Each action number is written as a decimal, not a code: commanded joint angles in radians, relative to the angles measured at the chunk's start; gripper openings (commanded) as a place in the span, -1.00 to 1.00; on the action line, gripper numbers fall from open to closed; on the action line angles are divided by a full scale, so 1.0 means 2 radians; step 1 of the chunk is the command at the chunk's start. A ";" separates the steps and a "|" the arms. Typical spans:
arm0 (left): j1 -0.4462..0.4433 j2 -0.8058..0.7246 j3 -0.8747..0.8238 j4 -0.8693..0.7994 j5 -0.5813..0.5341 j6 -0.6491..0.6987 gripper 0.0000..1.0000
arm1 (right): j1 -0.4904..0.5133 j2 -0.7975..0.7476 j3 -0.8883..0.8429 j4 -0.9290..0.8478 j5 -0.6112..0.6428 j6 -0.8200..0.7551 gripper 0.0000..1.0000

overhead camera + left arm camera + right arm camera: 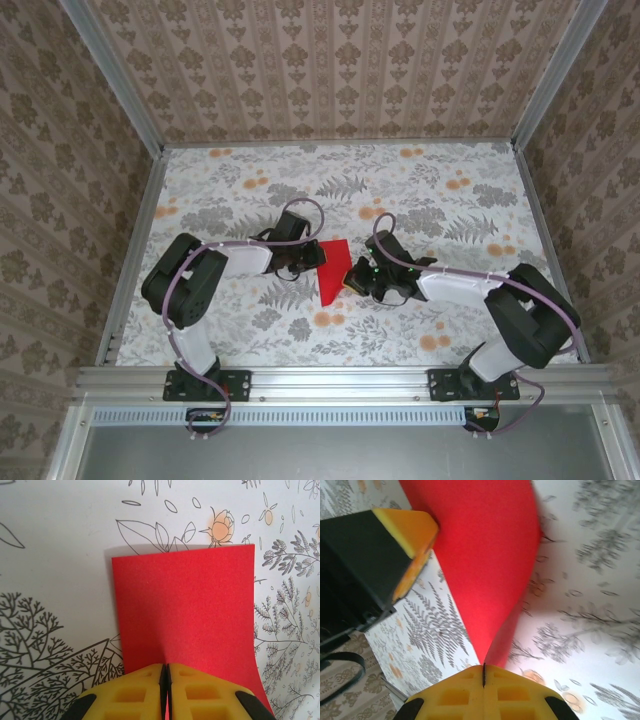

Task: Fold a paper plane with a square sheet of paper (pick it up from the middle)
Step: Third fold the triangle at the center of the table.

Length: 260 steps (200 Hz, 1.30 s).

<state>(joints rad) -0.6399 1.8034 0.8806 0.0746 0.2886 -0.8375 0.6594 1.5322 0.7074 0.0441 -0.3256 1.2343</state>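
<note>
Tabletop (pixel 450 200) printed with ferns lies between damask walls (pixel 330 70), under perhaps-creased red paper (pixel 333 268).

I see the sheet of paper (pixel 334 268) mid-tabletop (pixel 420 190), left end effector (pixel 314 258) at its left edge, right end effector (pixel 353 279) at its right.

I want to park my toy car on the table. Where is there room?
The far half of the table, beyond the left arm and right arm, is bare. So is the near strip by the front rail, between them. The middle is crowded: both arms meet there, pinching the red paper.
</note>
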 commanded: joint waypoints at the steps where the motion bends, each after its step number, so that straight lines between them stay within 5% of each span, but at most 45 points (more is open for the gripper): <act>1: 0.002 0.013 -0.019 -0.043 -0.004 0.012 -0.73 | 0.005 0.025 0.025 -0.014 0.002 0.000 -0.91; 107: 0.004 -0.027 0.005 -0.054 0.002 0.047 -0.71 | 0.007 0.088 0.058 0.038 0.019 -0.014 -0.89; 260: 0.003 0.012 0.016 -0.081 -0.001 0.054 -0.75 | 0.007 0.130 0.072 0.061 0.013 -0.028 -0.89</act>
<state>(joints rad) -0.6399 1.7916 0.9066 -0.0227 0.2955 -0.7551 0.6685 1.7699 0.8242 0.1547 -0.3138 1.2018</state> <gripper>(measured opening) 0.126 0.055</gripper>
